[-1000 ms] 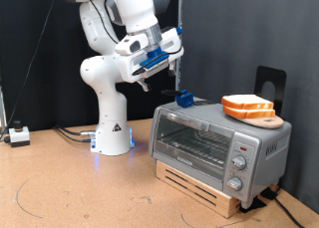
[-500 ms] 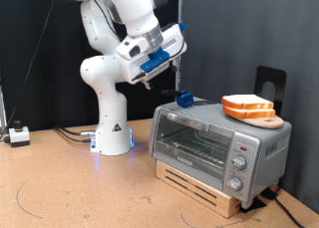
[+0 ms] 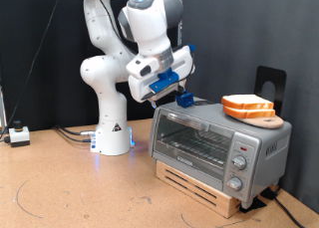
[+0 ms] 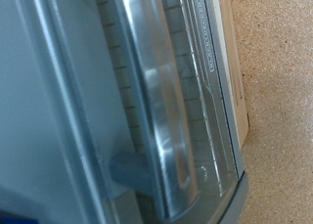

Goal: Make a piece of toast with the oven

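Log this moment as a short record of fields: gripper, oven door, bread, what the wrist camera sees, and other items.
gripper: gripper hangs above the oven's top, toward the exterior view's left end, holding nothing visible
oven: oven sits on a wooden stand, door closed
bread: two slices of toast stacked on a board on the oven's top, exterior view's right
wrist view: close on the oven door handle and glass
other: small blue object on the oven top near the gripper

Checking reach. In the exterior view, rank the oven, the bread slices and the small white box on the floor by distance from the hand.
From the hand:
1. Oven, directly below.
2. Bread slices, on the oven's top, view's right.
3. White box, far at view's left.
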`<state>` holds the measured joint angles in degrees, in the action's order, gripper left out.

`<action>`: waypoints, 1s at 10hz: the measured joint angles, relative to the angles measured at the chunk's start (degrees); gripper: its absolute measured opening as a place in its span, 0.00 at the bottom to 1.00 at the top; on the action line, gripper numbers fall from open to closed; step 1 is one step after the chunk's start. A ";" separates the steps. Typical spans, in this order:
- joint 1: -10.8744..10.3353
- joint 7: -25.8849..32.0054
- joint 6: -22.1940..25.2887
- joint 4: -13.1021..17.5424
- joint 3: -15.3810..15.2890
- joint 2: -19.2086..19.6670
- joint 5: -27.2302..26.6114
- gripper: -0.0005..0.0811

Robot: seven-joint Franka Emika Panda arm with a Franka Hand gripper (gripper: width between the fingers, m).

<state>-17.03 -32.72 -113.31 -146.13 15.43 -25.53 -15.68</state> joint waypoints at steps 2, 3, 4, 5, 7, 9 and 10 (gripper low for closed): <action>0.00 0.95 -1.76 -2.02 -0.60 0.48 1.05 1.00; 0.01 1.03 -2.63 -3.13 -0.68 0.49 1.86 1.00; 0.01 1.03 -3.72 -4.22 -0.72 0.51 2.51 1.00; 0.02 1.03 -4.98 -5.30 -0.73 0.59 2.91 1.00; 0.02 1.03 -6.90 -6.83 -1.12 1.33 3.01 1.00; -0.06 1.03 -7.71 -7.79 -1.88 1.67 2.86 1.00; -0.06 1.03 -7.79 -8.20 -2.09 1.67 2.86 1.00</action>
<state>-17.09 -31.69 -121.10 -154.33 13.34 -23.85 -12.82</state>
